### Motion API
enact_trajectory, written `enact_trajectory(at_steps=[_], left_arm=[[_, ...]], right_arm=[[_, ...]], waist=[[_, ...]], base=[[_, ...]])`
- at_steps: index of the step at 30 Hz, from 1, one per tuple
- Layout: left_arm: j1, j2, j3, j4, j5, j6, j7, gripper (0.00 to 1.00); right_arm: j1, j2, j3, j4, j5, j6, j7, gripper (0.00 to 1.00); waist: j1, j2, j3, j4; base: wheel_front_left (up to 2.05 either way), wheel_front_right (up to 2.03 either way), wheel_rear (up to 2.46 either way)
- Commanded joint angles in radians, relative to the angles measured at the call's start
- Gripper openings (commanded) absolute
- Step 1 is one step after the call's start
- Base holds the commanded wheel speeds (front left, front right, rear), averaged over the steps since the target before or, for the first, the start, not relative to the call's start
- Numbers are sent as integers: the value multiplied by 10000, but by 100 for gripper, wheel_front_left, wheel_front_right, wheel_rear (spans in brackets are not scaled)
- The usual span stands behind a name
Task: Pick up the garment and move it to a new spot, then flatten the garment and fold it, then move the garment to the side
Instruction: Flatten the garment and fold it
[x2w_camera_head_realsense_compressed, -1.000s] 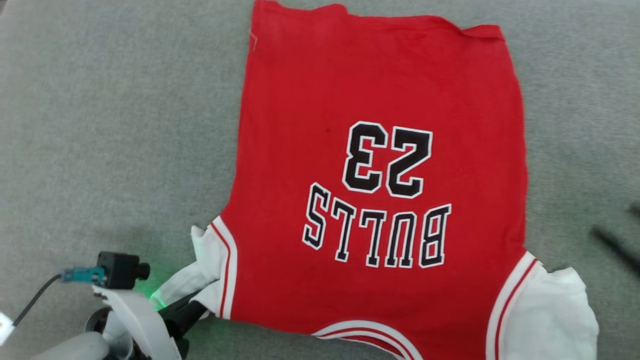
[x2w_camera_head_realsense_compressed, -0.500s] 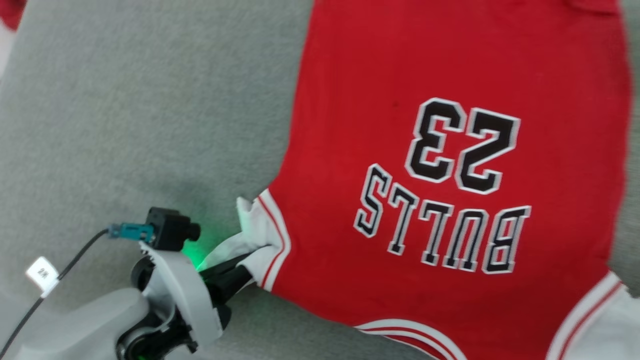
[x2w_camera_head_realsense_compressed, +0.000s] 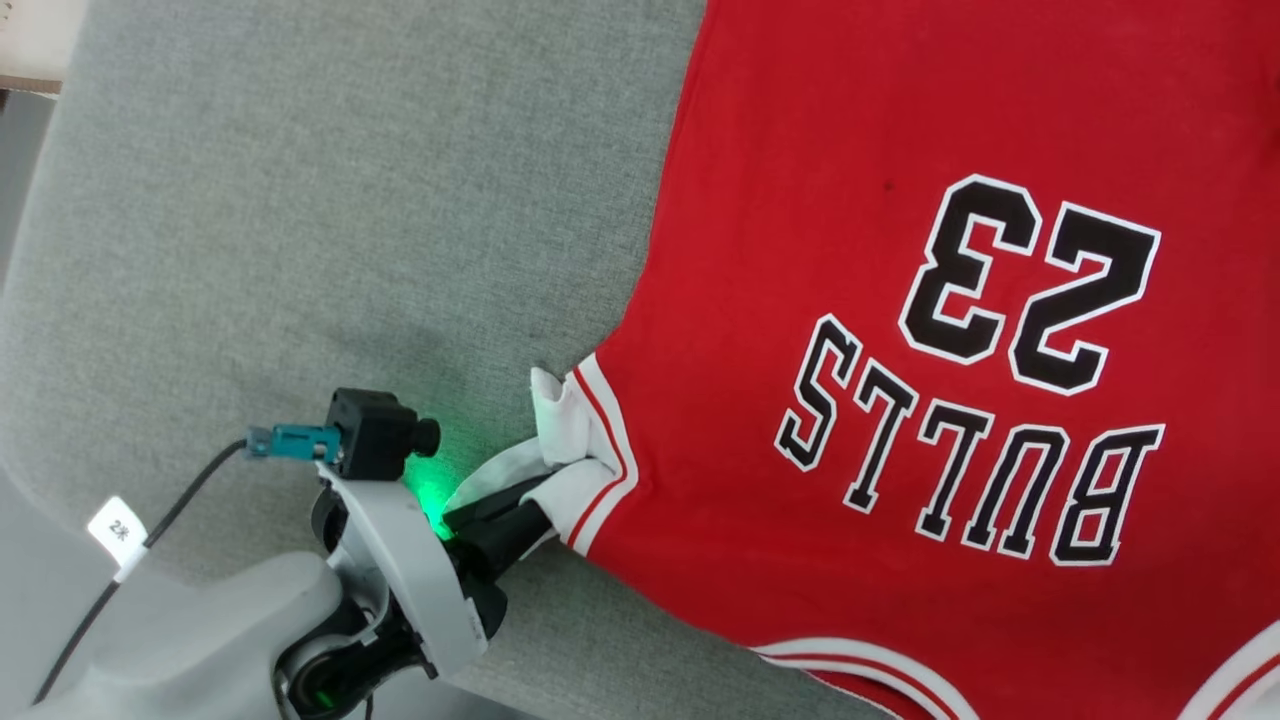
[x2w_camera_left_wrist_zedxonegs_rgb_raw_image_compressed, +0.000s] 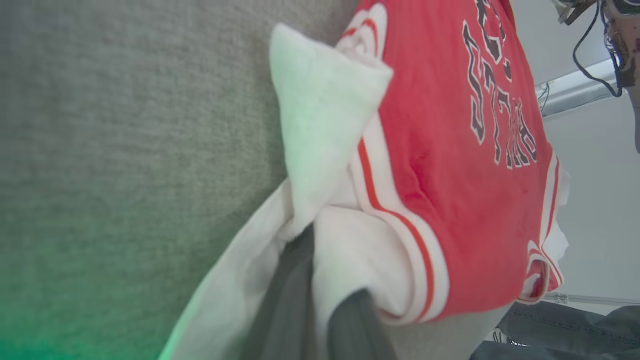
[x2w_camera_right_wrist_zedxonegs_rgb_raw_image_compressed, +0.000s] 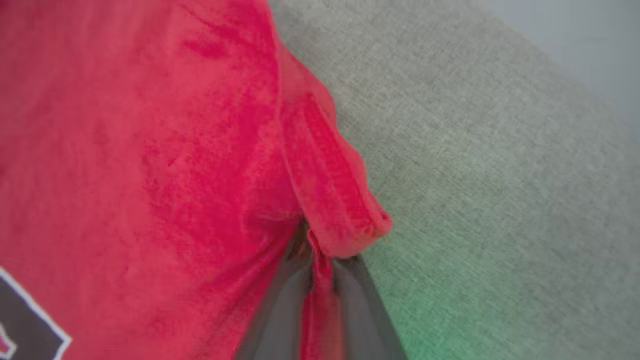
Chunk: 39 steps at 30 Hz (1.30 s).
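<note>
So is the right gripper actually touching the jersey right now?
Touching. The right wrist view shows the right gripper shut on a fold at the edge of the red jersey, with the cloth pinched between its two dark fingers.

Bright, even light, soft shadows; green LED glow (x2w_camera_head_realsense_compressed: 436, 492) on gray surface (x2w_camera_head_realsense_compressed: 300, 220); wrist views blurry w/ warped edges.

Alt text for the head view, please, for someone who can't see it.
The left gripper pinches the white sleeve of a red Bulls 23 jersey lying flat, print side up, on a grey fabric surface. Its lettering reads upside down to the camera.
</note>
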<state>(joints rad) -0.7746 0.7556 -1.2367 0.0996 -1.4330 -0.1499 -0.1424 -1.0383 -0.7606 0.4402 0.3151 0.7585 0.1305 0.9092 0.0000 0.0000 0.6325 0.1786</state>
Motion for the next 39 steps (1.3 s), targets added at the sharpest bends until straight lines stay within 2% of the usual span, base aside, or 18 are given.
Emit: enact_trajectory(at_steps=[1,7,11,15,22,25,30,35,39], left_arm=[[88,-969,-135,875,-324,352,3,0],[318,-665,-84,849,-529,348,-350,0],[523,-404,-84,766,-507,302,-562,0],[690,-185,-11,713,-468,277,-778,0],[941,224,147,602,-377,237,-978,0],[960,374,225,574,-347,231,-1002,0],[946,490,252,520,-246,240,-1024,0],[875,393,189,623,-107,333,-924,0],[869,334,195,709,-92,331,-928,0]], right_arm=[[451,253,365,374,138,2,-73,0],[1162,-603,89,62,821,-4,-748,0],[2284,-1182,-634,-420,1706,-6,-992,0],[3968,-1974,-1149,-1355,2321,-6,-1121,0],[7712,-2515,-2192,-3370,3058,-4,-1082,0],[9320,-2341,-2641,-4188,2892,-4,-993,0],[11361,-1581,-3181,-5361,2224,-4,-717,0],[12655,-462,-3312,-6220,1475,-4,-203,0],[12986,241,-3185,-6612,963,-4,82,0]], waist=[[0,0,-121,-47],[0,0,-736,-296],[0,0,-1211,-587],[0,0,-1598,-918],[0,0,-1984,-1610],[0,0,-2012,-1828],[0,0,-1987,-2025],[0,0,-1949,-1998],[0,0,-1952,-1963]], base=[[0,0,0],[0,0,0],[0,0,0],[0,0,0],[0,0,0],[0,0,0],[0,0,0],[0,0,0],[0,0,0]])
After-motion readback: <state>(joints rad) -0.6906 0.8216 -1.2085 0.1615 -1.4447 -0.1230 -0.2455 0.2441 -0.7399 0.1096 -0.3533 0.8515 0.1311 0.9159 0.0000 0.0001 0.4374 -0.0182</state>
